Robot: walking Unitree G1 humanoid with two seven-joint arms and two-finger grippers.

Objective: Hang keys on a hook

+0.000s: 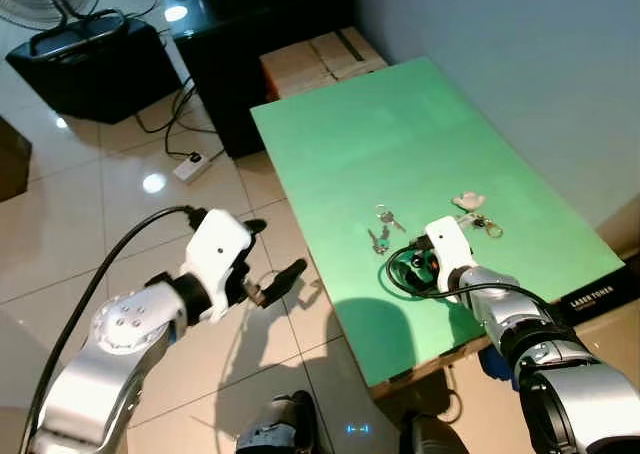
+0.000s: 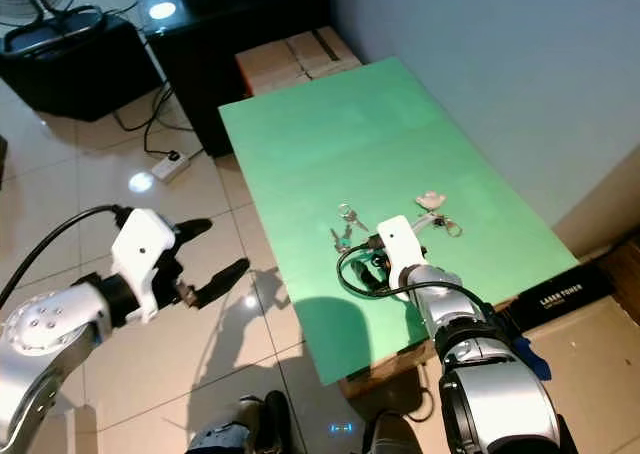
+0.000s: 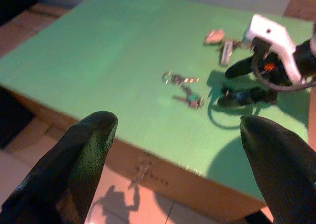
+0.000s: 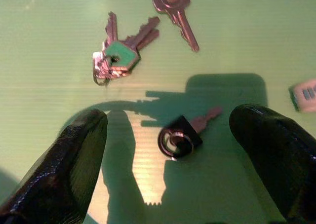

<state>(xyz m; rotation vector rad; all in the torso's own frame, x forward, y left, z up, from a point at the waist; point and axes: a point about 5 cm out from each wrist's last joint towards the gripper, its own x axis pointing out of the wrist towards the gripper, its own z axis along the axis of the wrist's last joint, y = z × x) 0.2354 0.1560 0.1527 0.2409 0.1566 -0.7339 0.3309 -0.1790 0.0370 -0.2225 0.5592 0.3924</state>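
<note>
A green table [image 1: 420,134] stands against a pale wall over a tiled floor, and on it lie several keys: a black-headed key [image 4: 180,135] on a ring, a green-headed bunch [image 4: 117,56] just beyond it, and a single bare key [image 4: 174,9] farther on. The right gripper [image 4: 168,150] hovers low over the black-headed key, fingers spread wide on either side and holding nothing, while the left gripper [image 1: 265,264] hangs off the table's edge, also wide open and empty. This looks like the pick-up step: the next move calls for lowering and closing on that key, and no hook can be made out.
</note>
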